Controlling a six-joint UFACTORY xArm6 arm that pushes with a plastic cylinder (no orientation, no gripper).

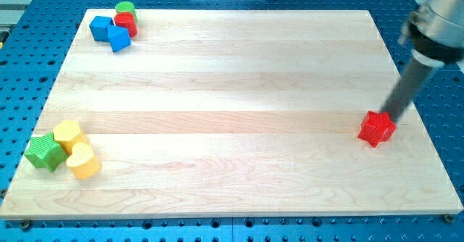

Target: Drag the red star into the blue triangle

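Near edge, the view's bottom left: a green star-shaped block [45,152], a yellow hexagonal block [68,134] and a yellow heart-shaped block [83,161] lie in a tight cluster, each touching its neighbour, on the pale wooden tabletop [232,126].

Middle distance, the view's right: the red star-shaped block [377,128] sits alone near the tabletop's right edge, well apart from every other block. The straight dark rod [406,90] slants down from the view's upper right, and my tip [392,117] meets the red star at its upper right side, touching or just beside it; contact cannot be confirmed. The arm carries no hand, so nothing is open, closed or gripped; the rod only rests against the block.

Far edge, the view's top left: a blue cube-like block [100,28] and the blue triangular block [119,40] touch each other, with a red cylindrical block [126,22] and a green cylindrical block [126,9] just beside them. This cluster lies diagonally across the whole tabletop from the red star.
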